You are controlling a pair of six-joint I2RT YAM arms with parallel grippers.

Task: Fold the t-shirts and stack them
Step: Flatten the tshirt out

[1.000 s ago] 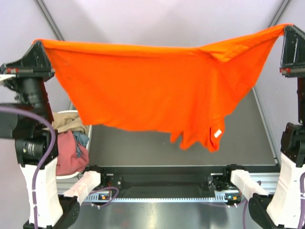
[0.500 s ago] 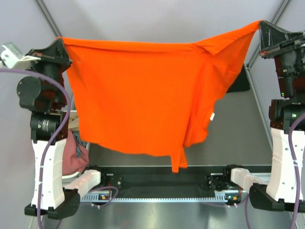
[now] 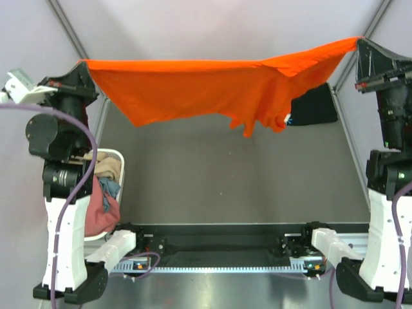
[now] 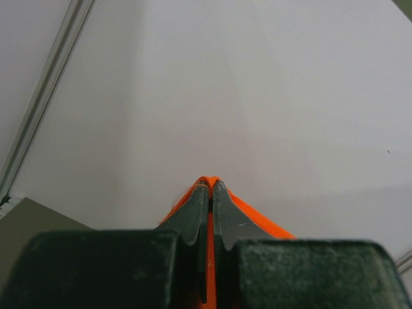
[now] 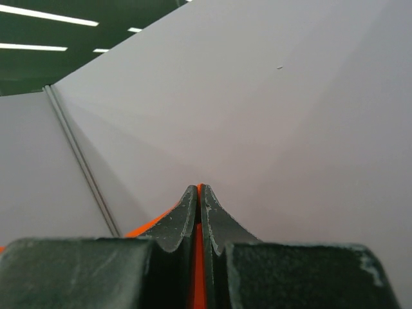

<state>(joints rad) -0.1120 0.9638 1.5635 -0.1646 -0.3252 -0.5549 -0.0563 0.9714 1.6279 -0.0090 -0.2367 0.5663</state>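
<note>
Left end effector [image 3: 82, 69]: jaws pinched tight on a thin edge of the orange t-shirt [image 3: 206, 87]. The left wrist view shows orange cloth squeezed between the two fingers [image 4: 196, 215] and poking out at the tips.

Right end effector [image 3: 360, 50]: the same, closed hard on the opposite corner. An orange strip runs up the seam between the closed jaws in the right wrist view.

Both are raised high, left and right of the workspace, at roughly matching height.

Key relation: the shirt's long axis runs straight from one end effector to the other, its top edge drawn nearly taut between them. The body hangs below that line and billows away from the arm bases. A bunched sleeve or collar part droops lowest, nearer the right end effector. Neither arm is nearer; it is a shared hold.

Below: bare table [image 3: 225, 180] lies under and bases-ward of the hanging cloth. I cannot tell if the hem touches it.

Beyond the right end effector's side, a black t-shirt [image 3: 315, 106] lies on the far table. Beside the left arm, a white basket [image 3: 120, 168] holds a tan shirt [image 3: 106, 168] and a dusty pink shirt [image 3: 101, 209].

Judgement: laying the shirt flat calls for both arms to descend together, keeping the span level.
</note>
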